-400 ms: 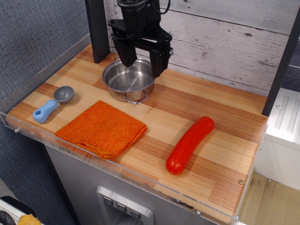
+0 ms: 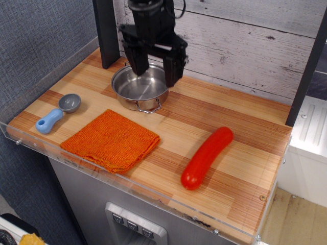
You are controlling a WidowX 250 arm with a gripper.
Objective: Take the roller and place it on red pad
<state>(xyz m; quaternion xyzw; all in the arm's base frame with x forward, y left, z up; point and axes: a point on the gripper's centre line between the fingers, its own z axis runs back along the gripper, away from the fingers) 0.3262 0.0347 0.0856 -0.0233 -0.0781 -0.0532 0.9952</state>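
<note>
The roller (image 2: 207, 157) is a glossy red cylinder lying diagonally on the wooden counter at the right front. The red pad (image 2: 111, 140) is a square orange-red knitted cloth lying flat at the left front. My gripper (image 2: 156, 75) hangs at the back, above the steel pot (image 2: 141, 88), with its two black fingers spread wide and nothing between them. It is far from the roller and behind the pad.
A blue-handled grey scoop (image 2: 57, 114) lies at the left edge. A black post (image 2: 107, 31) stands behind the pot. A clear acrylic rim (image 2: 127, 181) runs along the front and left of the counter. A white wood-plank wall backs the counter.
My gripper has lowered slightly above the pot. The roller, pad and scoop have not moved.
</note>
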